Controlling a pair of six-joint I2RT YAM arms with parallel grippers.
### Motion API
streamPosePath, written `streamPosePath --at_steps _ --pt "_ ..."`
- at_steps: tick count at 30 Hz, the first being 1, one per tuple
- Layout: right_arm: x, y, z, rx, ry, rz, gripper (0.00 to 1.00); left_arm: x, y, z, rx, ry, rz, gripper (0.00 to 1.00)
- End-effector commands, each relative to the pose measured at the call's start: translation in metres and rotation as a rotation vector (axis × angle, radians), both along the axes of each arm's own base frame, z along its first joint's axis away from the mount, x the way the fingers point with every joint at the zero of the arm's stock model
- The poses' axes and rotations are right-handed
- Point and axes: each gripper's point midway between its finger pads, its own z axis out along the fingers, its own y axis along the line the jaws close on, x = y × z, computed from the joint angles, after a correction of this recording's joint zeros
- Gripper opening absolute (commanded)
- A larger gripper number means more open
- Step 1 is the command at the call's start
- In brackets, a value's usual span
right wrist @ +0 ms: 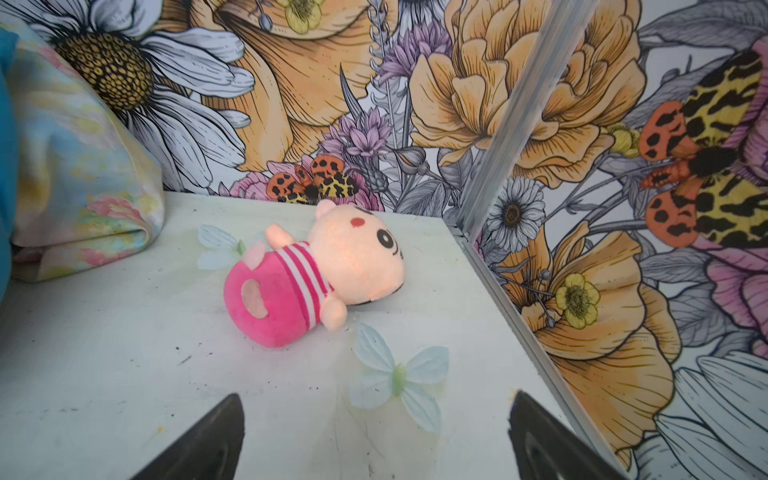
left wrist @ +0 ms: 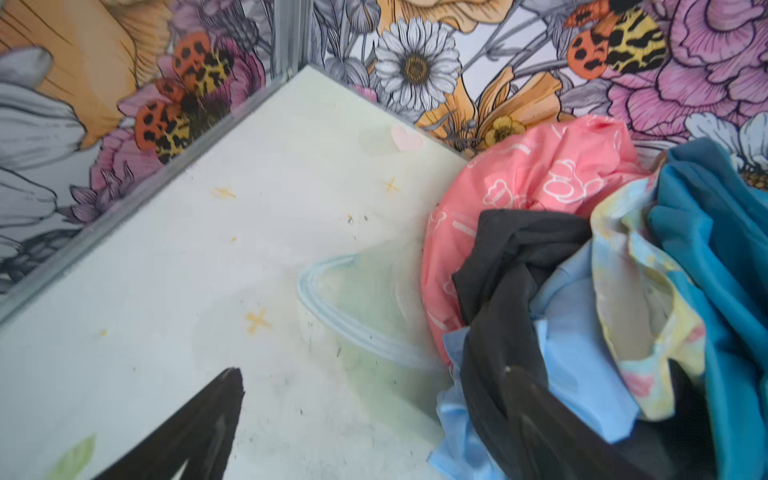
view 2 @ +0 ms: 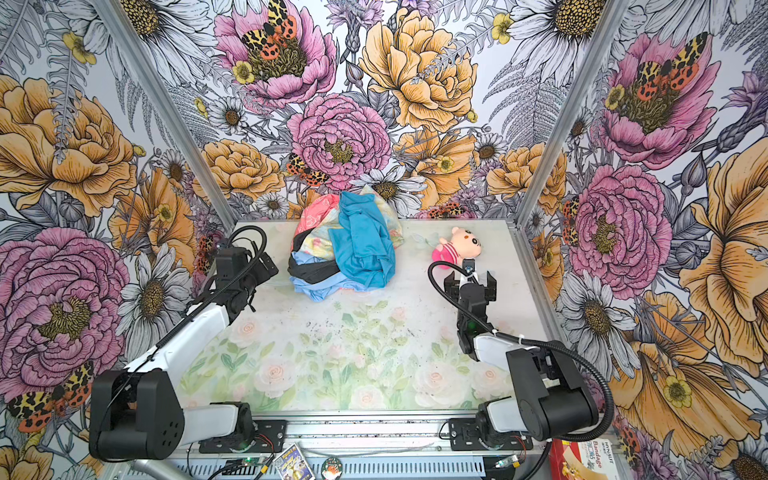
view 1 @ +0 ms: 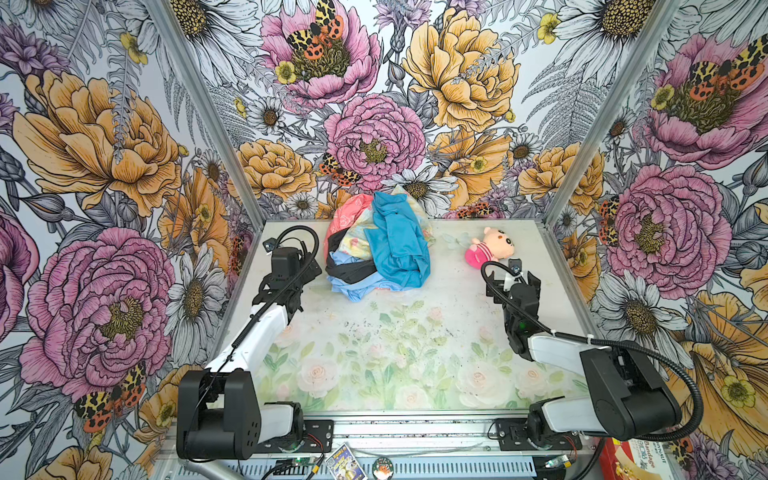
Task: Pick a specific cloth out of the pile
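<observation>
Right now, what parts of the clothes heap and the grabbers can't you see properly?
- Pale sky-blue thin cloth: mostly buried under the teal-blue garment and black strapped piece in both top views; buttons too small.
- Left gripper: fingers cut off by the left wrist picture's edge.
- Heap of mixed garments: far side hidden by its own bulk.

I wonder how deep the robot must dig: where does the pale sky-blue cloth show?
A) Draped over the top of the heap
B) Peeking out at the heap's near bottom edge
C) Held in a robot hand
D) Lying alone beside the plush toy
B: the pale sky-blue cloth shows only at the near, lower edge of the pile, tucked under the black strapped piece and the teal-blue garment.
</observation>
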Motion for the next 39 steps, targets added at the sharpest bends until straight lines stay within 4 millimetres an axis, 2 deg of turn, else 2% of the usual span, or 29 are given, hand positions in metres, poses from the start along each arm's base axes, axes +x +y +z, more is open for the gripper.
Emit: streamPosePath --at_steps 1,3,6,14,17,19,22,24,30,39 --pt "-0.005 0.006 0.027 -0.02 -0.043 -0.014 1.0 -0.028 -0.024 -0.015 -0.162 0.095 -0.038 0.99" --pt "-0.009 0.016 0.032 0.031 -0.048 0.016 0.99 -0.038 -0.029 -0.017 -0.204 0.099 -0.042 0.99" --pt "-0.015 0.042 0.041 0.139 -0.046 0.126 0.96 -0.051 -0.039 -0.022 -0.289 0.09 -0.052 0.99" --pt "-0.031 0.117 0.061 0.382 0.0 0.415 0.91 -0.072 -0.085 -0.038 -0.332 0.114 -0.212 0.94" --pt "-0.038 0.138 0.063 0.403 0.017 0.494 0.9 -0.076 -0.098 -0.05 -0.364 0.108 -0.249 0.87" --pt "-0.04 0.146 0.062 0.408 0.019 0.527 0.9 -0.075 -0.107 -0.057 -0.425 0.088 -0.267 0.77" --pt "-0.042 0.155 0.057 0.385 0.026 0.572 0.9 -0.069 -0.115 -0.062 -0.476 0.056 -0.279 0.6" --pt "-0.042 0.158 0.053 0.36 0.033 0.583 0.9 -0.065 -0.116 -0.061 -0.497 0.02 -0.28 0.57" --pt "-0.044 0.161 0.049 0.354 0.024 0.613 0.9 -0.052 -0.113 -0.057 -0.593 -0.055 -0.249 0.57" --pt "-0.043 0.163 0.043 0.357 0.023 0.619 0.9 -0.032 -0.096 -0.061 -0.752 -0.102 -0.139 0.56"
